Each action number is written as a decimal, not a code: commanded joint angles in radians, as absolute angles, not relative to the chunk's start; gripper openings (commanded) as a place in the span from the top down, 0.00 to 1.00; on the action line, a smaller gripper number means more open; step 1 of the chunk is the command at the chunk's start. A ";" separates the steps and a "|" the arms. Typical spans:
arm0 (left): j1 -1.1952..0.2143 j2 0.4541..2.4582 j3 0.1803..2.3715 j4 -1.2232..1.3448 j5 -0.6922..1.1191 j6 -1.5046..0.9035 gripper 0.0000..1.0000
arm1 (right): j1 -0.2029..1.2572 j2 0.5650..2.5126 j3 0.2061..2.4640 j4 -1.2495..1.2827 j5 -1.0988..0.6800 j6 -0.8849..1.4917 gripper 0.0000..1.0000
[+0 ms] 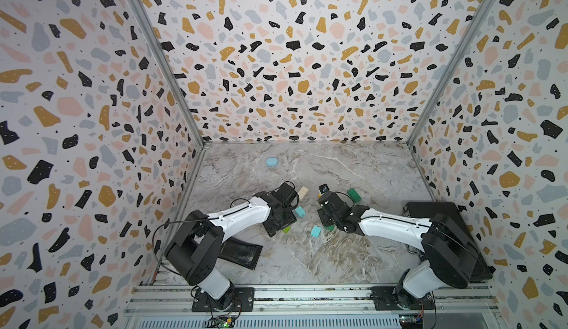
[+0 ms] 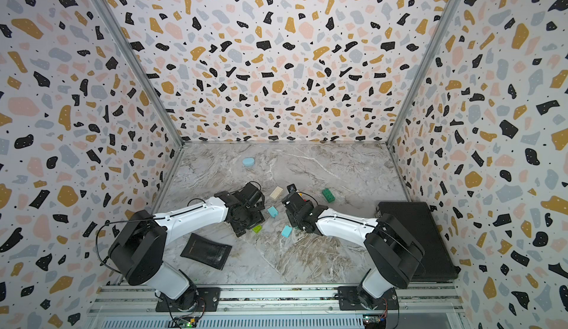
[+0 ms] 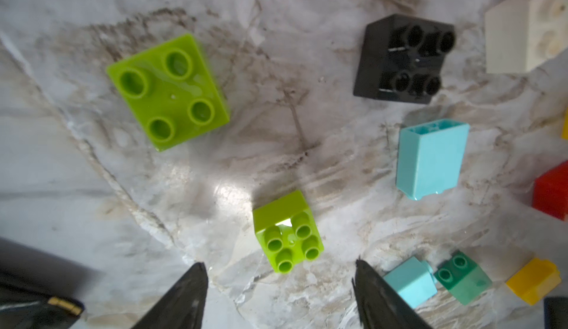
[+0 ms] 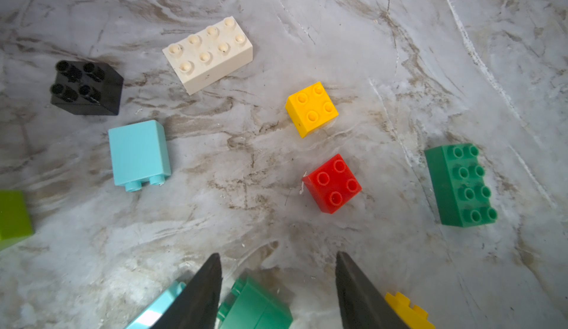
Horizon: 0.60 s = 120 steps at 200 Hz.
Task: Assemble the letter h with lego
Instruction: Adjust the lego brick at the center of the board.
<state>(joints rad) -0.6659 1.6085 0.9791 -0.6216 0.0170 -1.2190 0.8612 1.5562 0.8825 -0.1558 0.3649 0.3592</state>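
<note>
Though most bricks are hidden in both top views, we see the left gripper (image 3: 279,296) spread empty just short of a small lime brick (image 3: 287,230), and the right gripper (image 4: 278,290) spread astride a frame-cropped green brick (image 4: 255,309), mid-worktop (image 1: 307,259).

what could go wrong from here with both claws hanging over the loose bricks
1. The open left claw lines up on the small lime studded plastic brick, but a light-blue plastic brick lies right by one finger; going down may shove it.
2. The open right claw straddles a small green plastic brick lying studs sideways; it may slip when the jaws shut.
3. In both top views the two claws work close together; they might bump.
</note>
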 commanded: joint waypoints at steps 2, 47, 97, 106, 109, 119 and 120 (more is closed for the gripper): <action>-0.665 1.633 0.959 -0.581 0.003 -1.249 0.30 | 0.857 1.523 0.880 -0.164 0.381 0.370 0.39; -0.666 1.675 0.974 -0.568 0.013 -1.236 0.41 | 0.856 1.525 0.884 -0.165 0.377 0.367 0.39; -0.665 1.685 0.973 -0.557 0.009 -1.216 0.57 | 0.857 1.531 0.890 -0.171 0.374 0.365 0.39; -0.666 1.687 0.975 -0.557 0.011 -1.206 0.62 | 0.857 1.531 0.890 -0.172 0.376 0.364 0.39; -0.665 1.687 0.977 -0.558 0.012 -1.205 0.63 | 0.856 1.531 0.890 -0.173 0.376 0.363 0.39; -0.665 1.687 0.981 -0.563 0.012 -1.193 0.70 | 0.857 1.531 0.891 -0.174 0.377 0.363 0.39; -0.665 1.687 0.982 -0.563 0.013 -1.191 0.71 | 0.856 1.531 0.891 -0.173 0.377 0.363 0.39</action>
